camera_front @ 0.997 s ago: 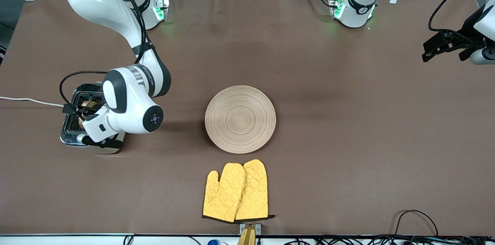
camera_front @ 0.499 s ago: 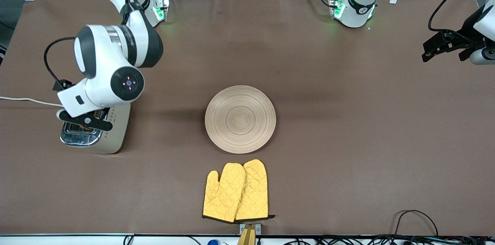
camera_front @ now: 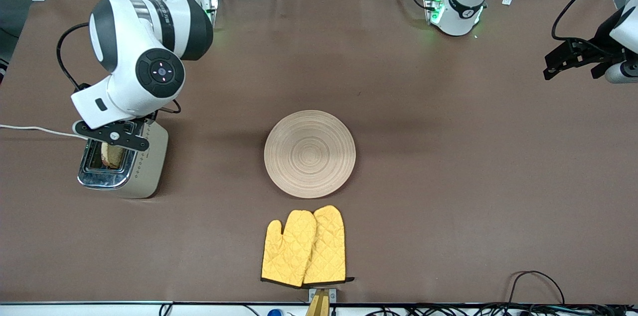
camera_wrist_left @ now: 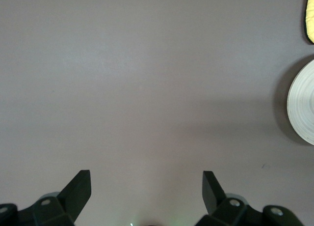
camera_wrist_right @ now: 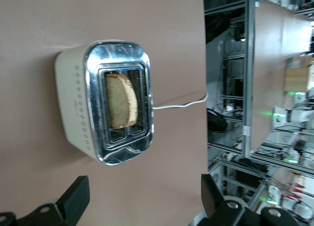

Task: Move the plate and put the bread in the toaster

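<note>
Claws first: right claw [camera_front: 110,135] hangs spread and empty over the boxy cream toaster with chrome top [camera_front: 122,171], and the brown wholegrain bread slice [camera_wrist_right: 120,100] sits in one slot. Left claw [camera_wrist_left: 146,192] waits, released, at its counter end. Round light wooden plate [camera_front: 309,153] rests mid-counter. Looks unfinished; next probably grip the bread.

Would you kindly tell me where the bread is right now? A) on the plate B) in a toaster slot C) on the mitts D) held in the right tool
B: the bread stands in a slot of the toaster, with the open right tool above it.
</note>
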### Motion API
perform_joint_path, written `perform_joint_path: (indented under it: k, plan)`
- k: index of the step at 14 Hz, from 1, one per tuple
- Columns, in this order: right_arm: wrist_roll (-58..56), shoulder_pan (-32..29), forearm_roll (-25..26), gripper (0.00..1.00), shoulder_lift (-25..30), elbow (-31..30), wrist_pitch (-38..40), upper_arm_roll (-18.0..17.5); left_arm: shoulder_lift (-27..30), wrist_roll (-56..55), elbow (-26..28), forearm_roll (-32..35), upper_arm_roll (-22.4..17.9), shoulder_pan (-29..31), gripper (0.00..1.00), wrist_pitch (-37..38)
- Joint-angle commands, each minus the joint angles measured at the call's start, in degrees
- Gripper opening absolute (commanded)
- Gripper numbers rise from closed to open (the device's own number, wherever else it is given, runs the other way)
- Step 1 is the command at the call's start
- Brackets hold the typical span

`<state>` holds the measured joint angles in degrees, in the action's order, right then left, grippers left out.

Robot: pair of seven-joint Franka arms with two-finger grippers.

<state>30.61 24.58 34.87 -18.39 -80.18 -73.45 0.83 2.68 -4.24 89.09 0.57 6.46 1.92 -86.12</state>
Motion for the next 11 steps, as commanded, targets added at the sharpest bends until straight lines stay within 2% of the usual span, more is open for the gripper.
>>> perform_joint_path:
  k: [1, 4, 6, 8, 11]
  plan:
    - [3.9, -0.3, -5.0, 1.00, 1.1, 1.8, -0.7, 0.1, 0.0, 0.5, -0.3, -0.6, 0.0, -0.1, 1.00, -0.2]
    - [4.1, -2.7, -6.6, 1.00, 2.8, 2.0, -3.7, -0.3, 0.0, 0.5, -0.3, -0.6, 0.0, 0.0, 1.00, -0.2]
    - [2.3, -10.0, -12.1, 1.00, 5.7, 1.4, -7.1, -3.9, 0.0, 0.6, -0.3, -0.6, 0.0, 0.1, 1.00, -0.2]
    - [-0.5, -17.9, -12.9, 1.00, 7.0, 1.4, -8.7, -9.2, 0.0, 0.7, -0.3, -0.6, 0.0, 0.1, 1.00, -0.2]
    - [-8.4, -24.8, -20.1, 1.00, 10.3, 1.0, -11.4, -10.3, 0.0, 0.8, -0.3, -0.6, 0.0, 0.2, 1.00, -0.2]
